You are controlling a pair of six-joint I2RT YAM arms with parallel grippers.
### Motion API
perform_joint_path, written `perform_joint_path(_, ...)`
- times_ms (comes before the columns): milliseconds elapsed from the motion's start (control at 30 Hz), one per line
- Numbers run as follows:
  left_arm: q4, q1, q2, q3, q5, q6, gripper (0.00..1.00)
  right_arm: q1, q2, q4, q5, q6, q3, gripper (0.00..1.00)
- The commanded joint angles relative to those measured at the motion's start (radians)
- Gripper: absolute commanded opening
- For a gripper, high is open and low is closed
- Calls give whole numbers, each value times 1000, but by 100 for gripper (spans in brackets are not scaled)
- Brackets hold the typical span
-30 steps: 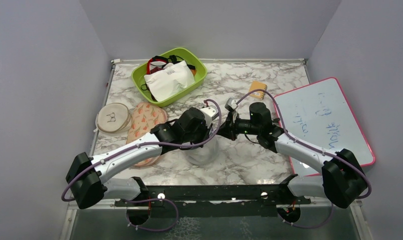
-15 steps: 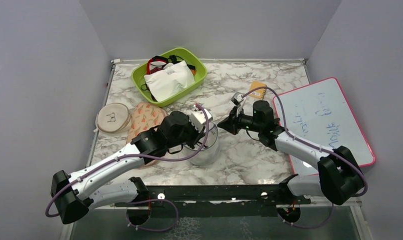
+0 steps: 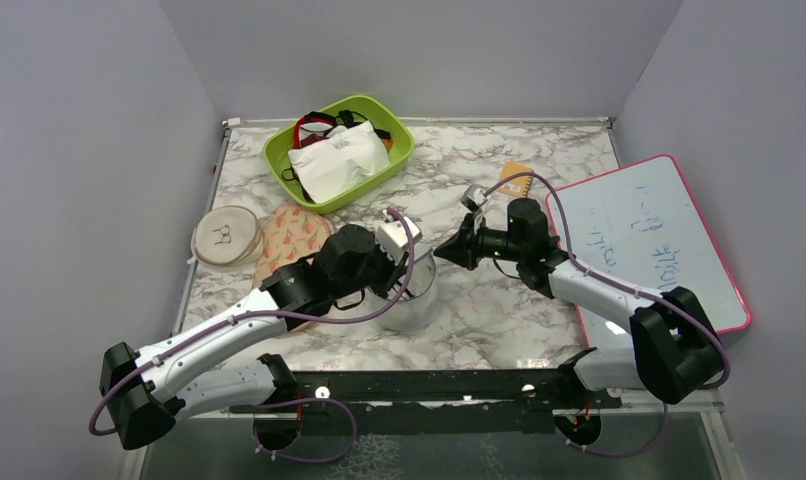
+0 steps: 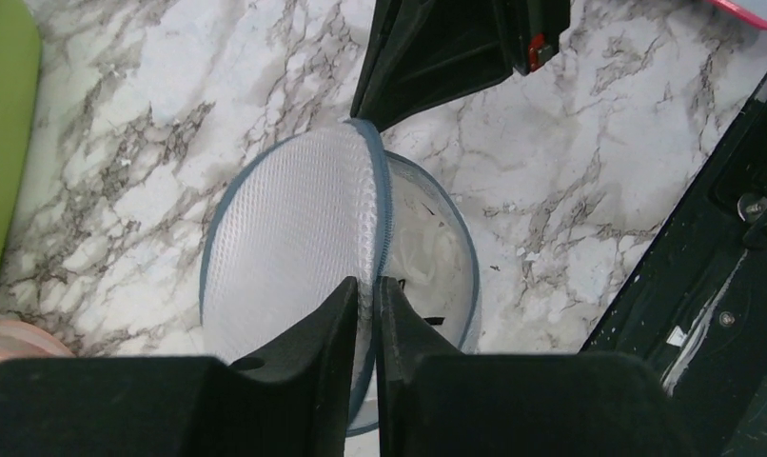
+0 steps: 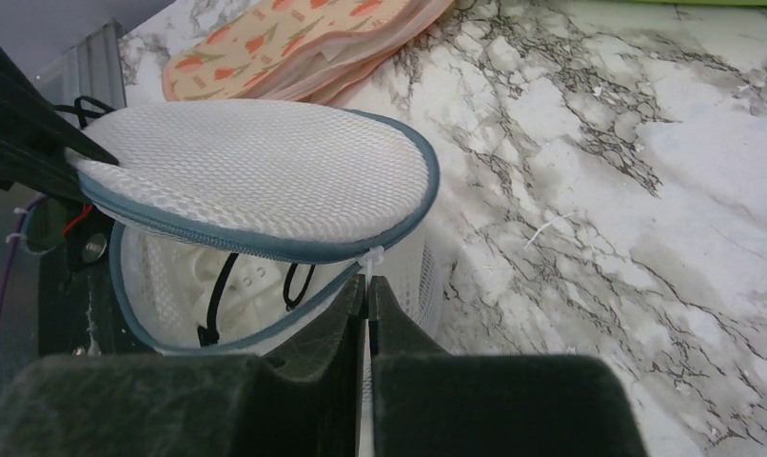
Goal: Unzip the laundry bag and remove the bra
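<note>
The laundry bag (image 3: pixel 415 298) stands mid-table with its grey-blue zip undone, and its white mesh lid (image 4: pixel 289 228) is raised like a flap. My left gripper (image 4: pixel 370 288) is shut on the lid's rim and also shows in the top view (image 3: pixel 403 268). My right gripper (image 5: pixel 365 288) is shut on the white zip pull (image 5: pixel 371 257) at the bag's right side and also shows in the top view (image 3: pixel 443 253). The bra (image 5: pixel 229 286), white with black straps, lies inside the open bag and also shows in the left wrist view (image 4: pixel 427 259).
A green bin (image 3: pixel 394 150) with a white rectangular pouch (image 3: pixel 337 160) stands at the back. A beige disc (image 3: pixel 226 234) and a carrot-print pouch (image 3: pixel 291 233) lie left of the bag. A pink-edged whiteboard (image 3: pixel 644 240) lies right, with a small orange item (image 3: pixel 517 176) near it.
My left arm has risen with the lid rim, so the bag's opening shows. My right gripper has shifted slightly back with the zip pull.
</note>
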Motion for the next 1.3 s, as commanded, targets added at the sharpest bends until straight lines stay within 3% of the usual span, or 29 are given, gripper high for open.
perform_joint_path(0, -52, -4, 44, 24, -37, -41, 12, -4, -32, 2, -77, -34, 0, 1)
perform_joint_path(200, -70, -18, 98, 60, -112, -61, 40, -3, -61, -15, -96, -36, -3, 1)
perform_joint_path(533, -79, -67, 210, 136, -229, -38, 45, 6, -71, -30, -104, -37, -5, 1)
perform_joint_path(800, -85, -142, 307, 174, -345, 0, 39, 9, -71, -38, -98, -42, -9, 1)
perform_joint_path(867, -83, -154, 318, 182, -361, 11, 33, 10, -67, -39, -96, -41, -11, 1)
perform_joint_path(967, -84, -173, 327, 188, -375, 30, 16, 10, -69, -39, -89, -45, -14, 1)
perform_joint_path(1067, -84, -193, 319, 184, -378, 53, 8, 9, -68, -44, -83, -56, -15, 1)
perform_joint_path(1267, -65, -225, 234, 149, -366, 90, 5, 9, -62, -43, -72, -54, -14, 1)
